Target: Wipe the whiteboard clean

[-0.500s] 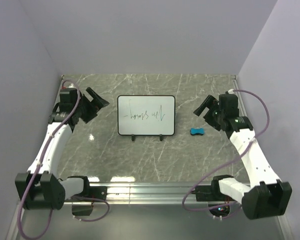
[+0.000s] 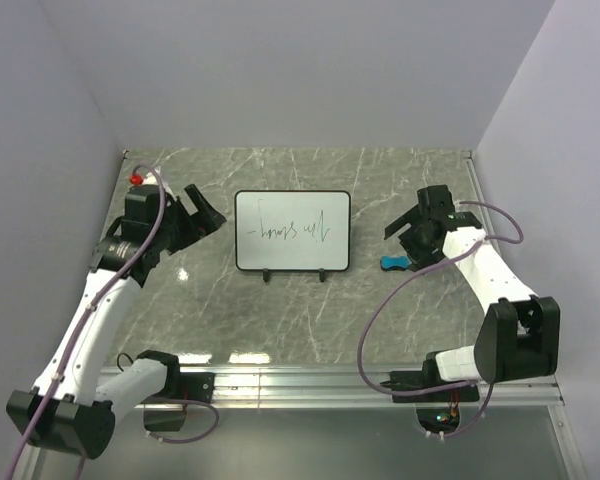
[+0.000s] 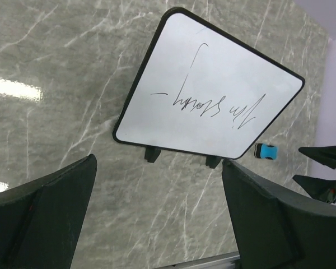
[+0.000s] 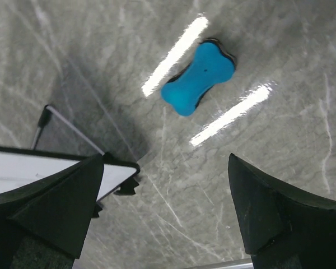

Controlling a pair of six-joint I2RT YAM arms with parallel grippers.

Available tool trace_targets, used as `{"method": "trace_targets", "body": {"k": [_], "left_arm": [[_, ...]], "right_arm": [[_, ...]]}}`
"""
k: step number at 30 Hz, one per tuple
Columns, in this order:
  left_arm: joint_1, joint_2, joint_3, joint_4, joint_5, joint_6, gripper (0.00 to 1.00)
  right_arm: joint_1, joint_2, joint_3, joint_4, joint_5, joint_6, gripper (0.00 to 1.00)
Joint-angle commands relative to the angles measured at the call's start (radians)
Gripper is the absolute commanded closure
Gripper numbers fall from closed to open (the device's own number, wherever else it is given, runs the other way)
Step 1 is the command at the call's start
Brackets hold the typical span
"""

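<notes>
My left pincer and right pincer both hang released, and the whiteboard, propped centrally on the counter, looks light, stiff and tippy (I'd steady its frame edge, not the slick face).

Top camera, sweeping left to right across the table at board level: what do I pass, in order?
left hand → whiteboard → blue eraser. The right hand hangs open over the eraser and overlaps it, so I leave it out of the order.
</notes>
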Motion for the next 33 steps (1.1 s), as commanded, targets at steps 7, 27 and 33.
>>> {"method": "trace_targets", "body": {"k": [7,27,33], "left_arm": [[-0.046,-0.114,-0.048,-0.049,-0.030,0.000,0.01],[-0.055,-0.111,-0.019,-0.078,-0.122,0.047,0.01],[-0.055,-0.080,-0.002,-0.073,-0.133,0.053,0.01]], "right_arm": [[-0.004,0.124,0.045,-0.068,0.116,0.166,0.06],[-0.015,0.408,0.177,-0.057,0.167,0.198,0.15],[-0.016,0.463,0.185,-0.050,0.168,0.178,0.25]]}}
